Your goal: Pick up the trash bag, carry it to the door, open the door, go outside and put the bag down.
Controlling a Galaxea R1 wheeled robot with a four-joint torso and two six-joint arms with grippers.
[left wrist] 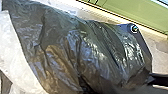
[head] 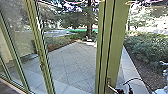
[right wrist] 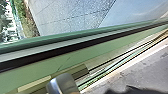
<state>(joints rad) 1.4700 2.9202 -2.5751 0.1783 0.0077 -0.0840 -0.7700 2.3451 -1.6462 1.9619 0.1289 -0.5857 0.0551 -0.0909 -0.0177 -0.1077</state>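
Looking ahead, I see a door (head: 120,35) with a wide green edge, standing up tall in front of me. Low on it is a shiny metal handle (head: 112,88). My right pincer (head: 121,91) is down by that handle, black and mostly cut off, and I cannot tell if it is clenched, let go or grasping. A thin black cord (head: 140,79) bends in a curve just beside it. In my right wrist view, the round end of the handle is big and close, next to the green frame, and a gray floor (right wrist: 140,65) lies on the near side.

The trash bag (left wrist: 75,52) is right up close in my left wrist view. It is black, thin and crinkly, with bright shiny spots where the light hits the folds. I cannot tell what my left pincer is doing, or if it has hold of the bag.

More green frames (head: 40,45) lean on my left side. Past them is a yard (head: 72,60) with gray square stones. A tree trunk (head: 89,27) stands at the far end, and leafy bushes (head: 150,47) grow on the right.
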